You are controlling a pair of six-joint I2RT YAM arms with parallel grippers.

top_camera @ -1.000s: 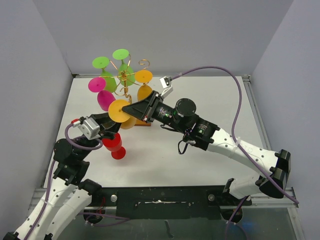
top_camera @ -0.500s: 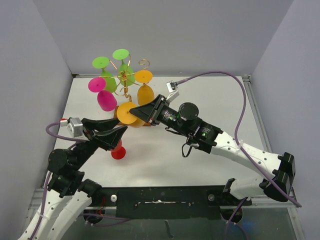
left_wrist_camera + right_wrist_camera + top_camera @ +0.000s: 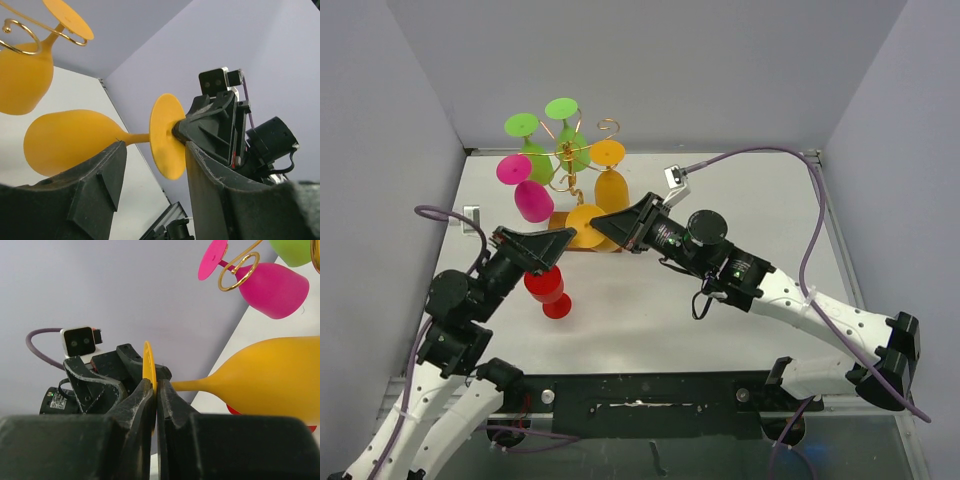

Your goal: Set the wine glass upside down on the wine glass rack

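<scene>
A white table (image 3: 760, 200) sits inside plain grey walls. Nearest, on the left side, a red glass (image 3: 547, 288) rests on the table. Just past it is the left gripper (image 3: 558, 248). Its jaws are about half open and pinch nothing. In its own camera, its 2 fingers (image 3: 102, 175) stand on each side of the wine glass (image 3: 70, 140), but I cannot tell if they touch it.

The wine glass is orange. It lies on its side in the air, just in front of the rack (image 3: 609, 127). The right gripper (image 3: 156, 390) holds it, with its jaws pressed tight on the thin round foot. The bowl points away from that gripper.

Farther back, the rack is made of gold wire with curly arms. 4 glasses hang on it upside down, feet up: 2 green glasses (image 3: 521, 125), 1 pink glass (image 3: 532, 200) and 1 orange glass (image 3: 611, 188).
</scene>
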